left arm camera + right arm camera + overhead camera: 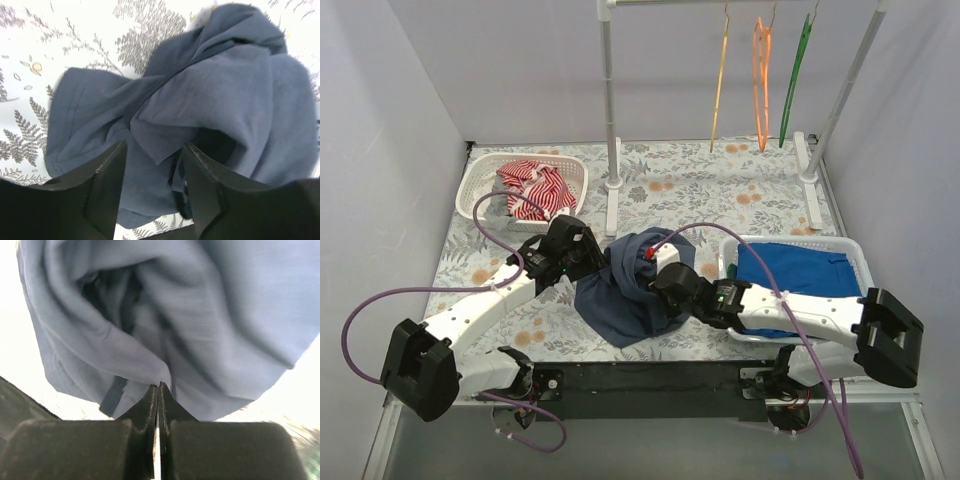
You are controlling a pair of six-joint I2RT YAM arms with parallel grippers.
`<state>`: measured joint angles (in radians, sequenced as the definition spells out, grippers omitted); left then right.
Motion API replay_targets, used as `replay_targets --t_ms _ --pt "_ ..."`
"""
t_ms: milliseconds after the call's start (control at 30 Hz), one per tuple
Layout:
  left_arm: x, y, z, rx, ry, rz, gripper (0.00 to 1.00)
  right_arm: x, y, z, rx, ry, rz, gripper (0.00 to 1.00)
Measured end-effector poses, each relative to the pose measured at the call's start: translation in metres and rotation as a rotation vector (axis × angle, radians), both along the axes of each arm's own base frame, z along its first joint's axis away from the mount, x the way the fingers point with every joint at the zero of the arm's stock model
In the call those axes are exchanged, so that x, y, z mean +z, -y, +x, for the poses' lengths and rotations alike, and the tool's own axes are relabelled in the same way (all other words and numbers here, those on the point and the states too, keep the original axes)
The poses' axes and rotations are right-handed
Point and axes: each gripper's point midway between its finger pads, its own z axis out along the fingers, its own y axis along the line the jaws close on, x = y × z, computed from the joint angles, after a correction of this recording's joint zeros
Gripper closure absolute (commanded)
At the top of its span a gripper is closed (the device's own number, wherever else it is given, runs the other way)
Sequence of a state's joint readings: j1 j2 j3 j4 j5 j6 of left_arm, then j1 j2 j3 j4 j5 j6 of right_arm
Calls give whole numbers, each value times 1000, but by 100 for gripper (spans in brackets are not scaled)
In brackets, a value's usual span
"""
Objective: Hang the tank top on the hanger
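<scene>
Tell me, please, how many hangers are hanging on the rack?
3, side by side at the back right: yellow hanger leftmost, orange hanger in the middle, green hanger rightmost. None seems hidden.

**Desk:** How many hangers do you count?
**Me:** I count three: one yellow hanger (720, 95), one orange hanger (761, 85), one green hanger (794, 85). I see one rack (611, 100).
**Desk:** Baskets?
**Me:** Two, both white: the left basket (475, 185) and the right basket (790, 239).
**Desk:** Pieces of cloth?
**Me:** I make it at least five: one navy tank top (620, 300), one red-and-white striped cloth (535, 188), one grey cloth, one bright blue cloth (795, 270), one green cloth.
**Desk:** Grippers?
**Me:** Two under my control: the left gripper (152, 165) and the right gripper (158, 390), with two fingers each
</scene>
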<state>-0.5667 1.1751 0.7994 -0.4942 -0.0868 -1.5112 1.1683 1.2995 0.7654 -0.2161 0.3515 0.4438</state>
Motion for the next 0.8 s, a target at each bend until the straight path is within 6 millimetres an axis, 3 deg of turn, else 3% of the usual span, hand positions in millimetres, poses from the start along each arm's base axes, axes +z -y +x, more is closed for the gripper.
replay_targets --t_ms 67,167,233,333,400,533,700,800 --pt "-7 1 -5 -18 -17 -5 60 13 9 7 -29 21 19 99" --pt "-14 5 -9 -44 -39 -11 62 48 30 28 -119 76 96 99" --pt "-17 9 -10 -70 -48 -21 59 77 46 42 -184 125 170 99" --pt "-20 16 -10 -102 -53 -42 55 102 56 51 -221 166 228 99" --pt "-23 21 -10 -119 -57 -51 54 105 55 52 -215 167 235 99" --pt "-36 25 -8 -137 -85 -46 53 91 54 49 -199 134 191 99" --pt "-45 16 -7 -111 -95 8 47 84 56 46 -191 117 163 99" --pt "-47 7 -6 -83 -92 45 49 84 57 46 -188 115 155 99"
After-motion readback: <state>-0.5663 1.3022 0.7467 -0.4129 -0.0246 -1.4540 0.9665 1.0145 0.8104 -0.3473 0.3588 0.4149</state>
